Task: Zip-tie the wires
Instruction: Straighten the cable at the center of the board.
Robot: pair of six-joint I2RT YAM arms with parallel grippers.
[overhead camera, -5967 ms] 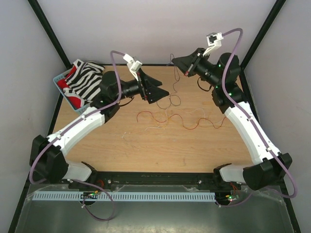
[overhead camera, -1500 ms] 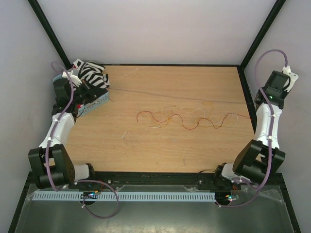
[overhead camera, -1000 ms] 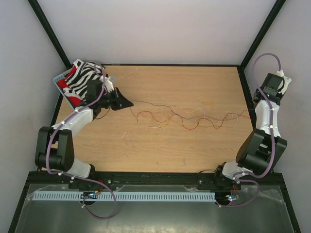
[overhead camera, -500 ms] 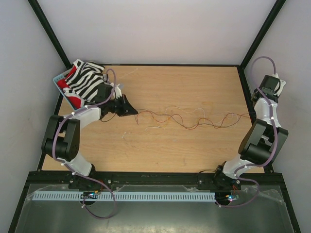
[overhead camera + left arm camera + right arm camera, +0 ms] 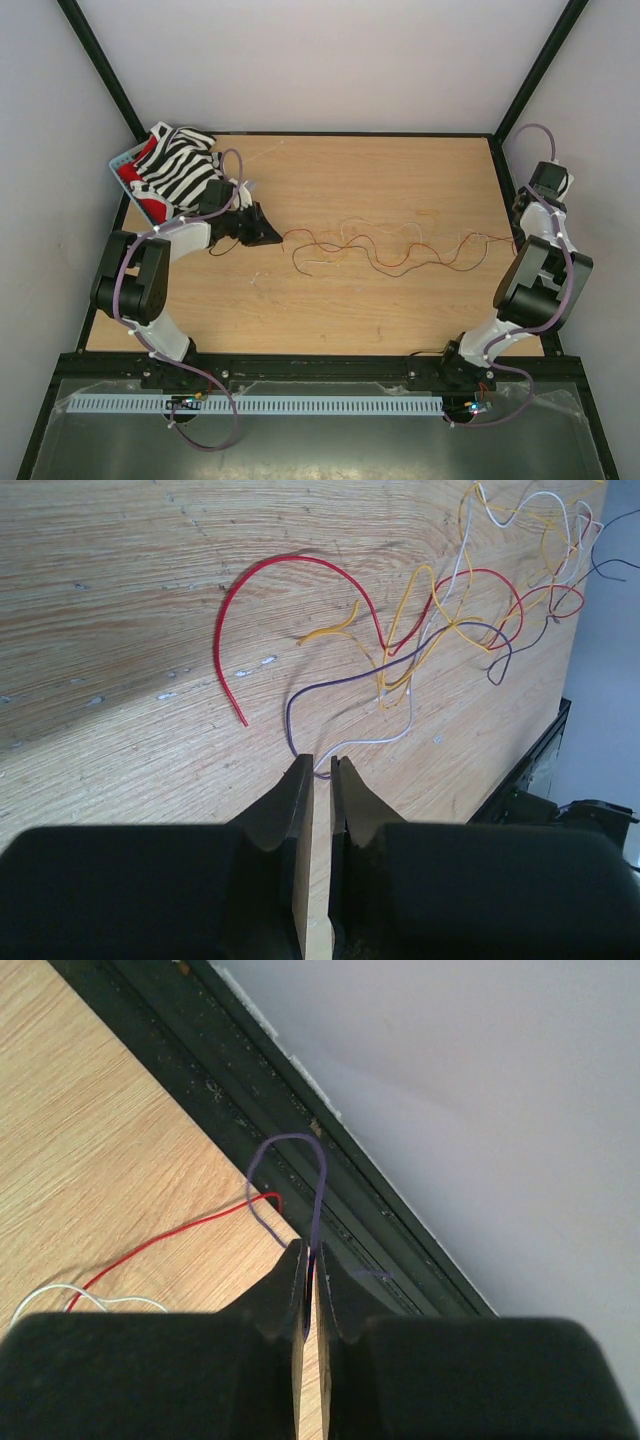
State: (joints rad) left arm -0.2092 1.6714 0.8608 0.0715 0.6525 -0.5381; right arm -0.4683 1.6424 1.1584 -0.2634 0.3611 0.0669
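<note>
The wires [image 5: 400,250], thin red, orange, white and purple strands, lie in slack curls across the middle of the table. My left gripper [image 5: 268,236] rests low at their left end. In the left wrist view its jaws stand a narrow crack apart, and purple and white wire ends [image 5: 318,771] lie just at the left gripper [image 5: 321,763] tips, with nothing between the pads. My right gripper [image 5: 520,228] is at the table's right edge. There the right gripper [image 5: 308,1252] is parted a sliver, and a purple wire loop [image 5: 318,1175] runs into the crack. I cannot make out the zip tie.
A blue basket [image 5: 120,160] holding zebra-striped and red cloth stands at the back left, right behind my left arm. The black frame rail [image 5: 300,1110] and the grey wall are immediately beyond my right gripper.
A moment ago the purple wire was pulled nearly straight between both shut grippers. Now it has fallen into slack curls, both pairs of jaws have parted slightly, and the left gripper has moved right.
</note>
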